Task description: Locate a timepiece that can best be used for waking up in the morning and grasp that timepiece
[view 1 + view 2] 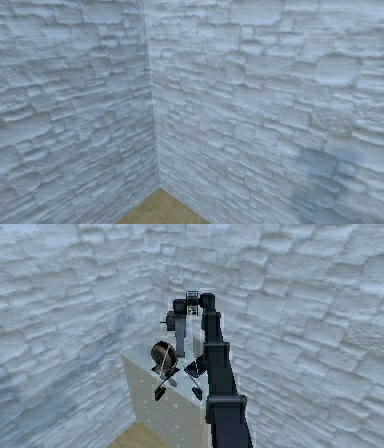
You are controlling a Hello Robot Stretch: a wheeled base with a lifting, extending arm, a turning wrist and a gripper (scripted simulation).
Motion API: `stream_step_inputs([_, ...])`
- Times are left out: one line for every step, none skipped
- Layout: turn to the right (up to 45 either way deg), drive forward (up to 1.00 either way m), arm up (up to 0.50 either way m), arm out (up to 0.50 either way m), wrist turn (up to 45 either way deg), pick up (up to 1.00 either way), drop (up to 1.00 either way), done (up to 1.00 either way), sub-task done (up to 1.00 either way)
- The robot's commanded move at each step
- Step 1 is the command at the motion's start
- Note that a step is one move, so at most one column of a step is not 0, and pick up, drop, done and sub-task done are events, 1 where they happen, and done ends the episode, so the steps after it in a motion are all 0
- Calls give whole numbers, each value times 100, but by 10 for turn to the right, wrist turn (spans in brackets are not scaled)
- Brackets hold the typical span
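Observation:
A small round dark thing with a brownish rim (160, 356), which may be a clock, sits over a pale speckled block-shaped surface (141, 382) in the arm side view. My arm (222, 384) rises along that surface's right side to the two white marker squares (182, 316). The gripper (176, 374) reaches down and left from them, close against the round thing. Its thin dark fingers (194, 370) spread over the pale top. I cannot tell whether the gripper touches the round thing or holds anything.
Grey-white stone walls meet in a corner (152, 100) close ahead in the forward view, with a wedge of wooden floor (160, 210) at the bottom. The same stone walls (300, 314) stand behind the pale surface in the arm side view, with floor (135, 437) at its foot.

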Motion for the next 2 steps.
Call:
stream_step_inputs([0,0,0,0,450,0,0,0,0])
stream_step_inputs([0,0,0,0,450,0,0,0,0])
